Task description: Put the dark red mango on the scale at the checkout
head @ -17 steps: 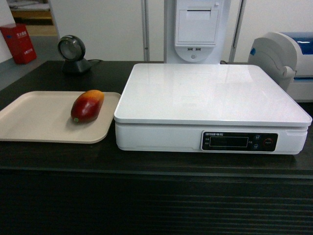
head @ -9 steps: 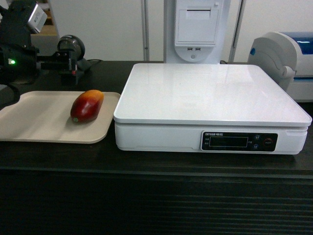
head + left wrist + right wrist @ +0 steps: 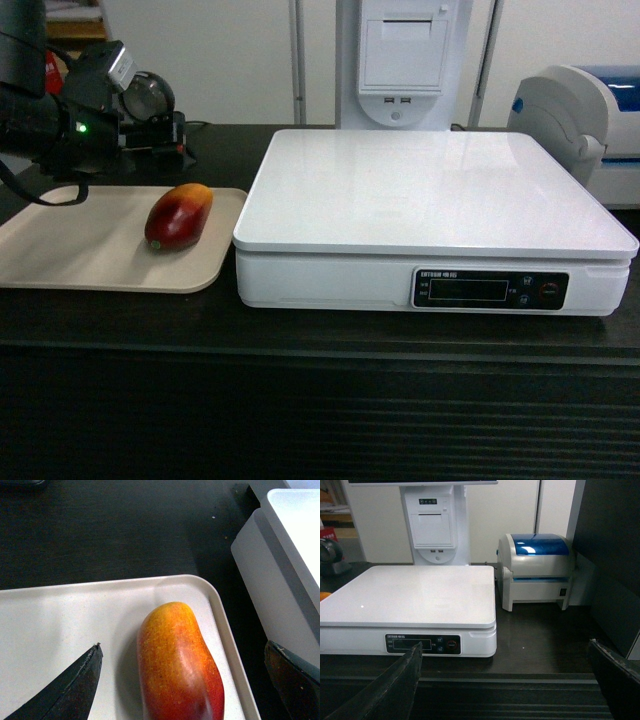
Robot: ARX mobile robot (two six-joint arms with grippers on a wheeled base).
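Observation:
The dark red mango (image 3: 178, 215) lies on a beige tray (image 3: 70, 245) at the left of the black checkout counter (image 3: 320, 335). To its right stands the white scale (image 3: 430, 195), its platform bare. My left gripper (image 3: 165, 133) hangs open behind and above the tray, up and left of the mango. In the left wrist view the mango (image 3: 177, 662) lies between and below the spread fingers (image 3: 75, 685), untouched. My right gripper (image 3: 504, 647) is open and holds nothing, low in front of the counter's ribbed panel, with the scale (image 3: 410, 595) ahead on its left.
A black round scanner (image 3: 150, 95) stands behind the tray, partly covered by the left arm. A white printer kiosk (image 3: 405, 60) rises behind the scale. A white printer with blue lid (image 3: 537, 570) sits right of the scale.
The left arm has come in from the upper left and moved right, now hanging over the tray's back edge. The mango and scale have not moved.

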